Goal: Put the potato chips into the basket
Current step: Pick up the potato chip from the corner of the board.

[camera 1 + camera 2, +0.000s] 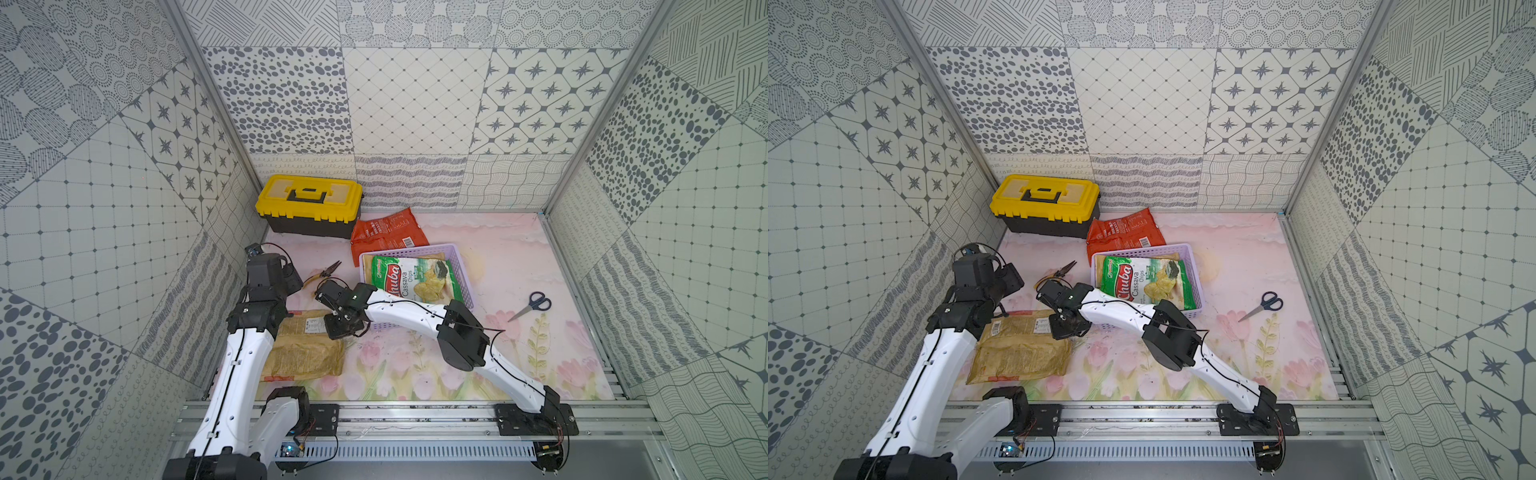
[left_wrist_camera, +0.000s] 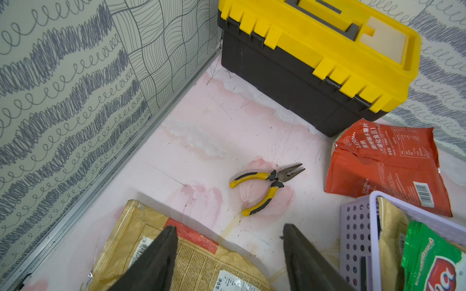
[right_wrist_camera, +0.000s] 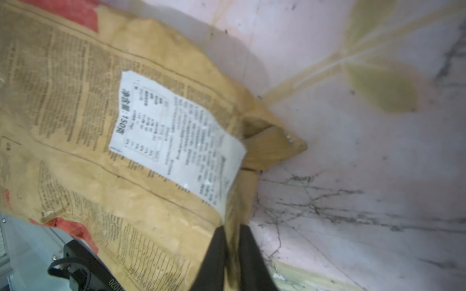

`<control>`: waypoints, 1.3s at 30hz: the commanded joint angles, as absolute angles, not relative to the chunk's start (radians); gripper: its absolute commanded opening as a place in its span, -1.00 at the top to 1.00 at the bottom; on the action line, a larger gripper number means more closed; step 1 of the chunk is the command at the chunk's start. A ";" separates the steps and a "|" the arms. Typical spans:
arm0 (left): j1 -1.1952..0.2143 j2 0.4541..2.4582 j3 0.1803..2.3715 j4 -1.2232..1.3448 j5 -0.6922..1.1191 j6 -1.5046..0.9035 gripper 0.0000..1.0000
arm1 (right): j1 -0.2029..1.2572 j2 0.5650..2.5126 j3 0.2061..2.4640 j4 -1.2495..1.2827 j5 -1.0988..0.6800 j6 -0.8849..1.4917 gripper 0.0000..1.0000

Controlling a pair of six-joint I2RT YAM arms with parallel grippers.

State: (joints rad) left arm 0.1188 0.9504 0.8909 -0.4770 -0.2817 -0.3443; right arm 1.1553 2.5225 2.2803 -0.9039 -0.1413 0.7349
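The right end effector (image 3: 230, 234) is clenched on the crumpled edge of a flat tan-gold crinkly chip bag (image 3: 126, 141), which lies on the pink floral desk (image 1: 519, 257) beside the shallow lavender perforated plastic basket (image 1: 459, 257). The left end effector (image 2: 228, 226) hangs released above the same bag's edge. In the basket a green cassava chip bag (image 1: 415, 278) lies over a second tan bag (image 2: 390, 221). An orange-red barcode bag (image 1: 386, 232) lies just behind the basket.

Both top views look steeply down on the mat (image 1: 519, 266) from 6 o'clock. The left wrist view faces the toolbox (image 2: 315, 50) at 11 o'clock; the right, very close, shares the tan-gold bag (image 3: 63, 113) with it.
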 commanded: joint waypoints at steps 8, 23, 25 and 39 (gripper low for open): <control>0.129 0.949 0.886 -0.479 -0.288 -0.362 -0.41 | 1.195 2.339 2.336 -0.916 -0.039 0.643 1.00; 0.173 0.952 0.881 -0.472 -0.256 -0.375 -0.41 | 1.207 2.239 2.663 -1.168 0.039 0.400 1.00; 0.179 0.953 0.881 -0.472 -0.256 -0.380 -0.41 | 1.207 2.227 2.713 -1.184 0.033 0.367 1.00; 0.183 0.962 0.875 -0.473 -0.242 -0.390 -0.41 | 1.092 2.040 2.717 -1.379 0.021 0.234 1.00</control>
State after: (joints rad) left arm 0.1787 0.9562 0.8799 -0.4793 -0.2630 -0.3748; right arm 1.1473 2.1120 2.7144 -1.3384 0.0071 0.2802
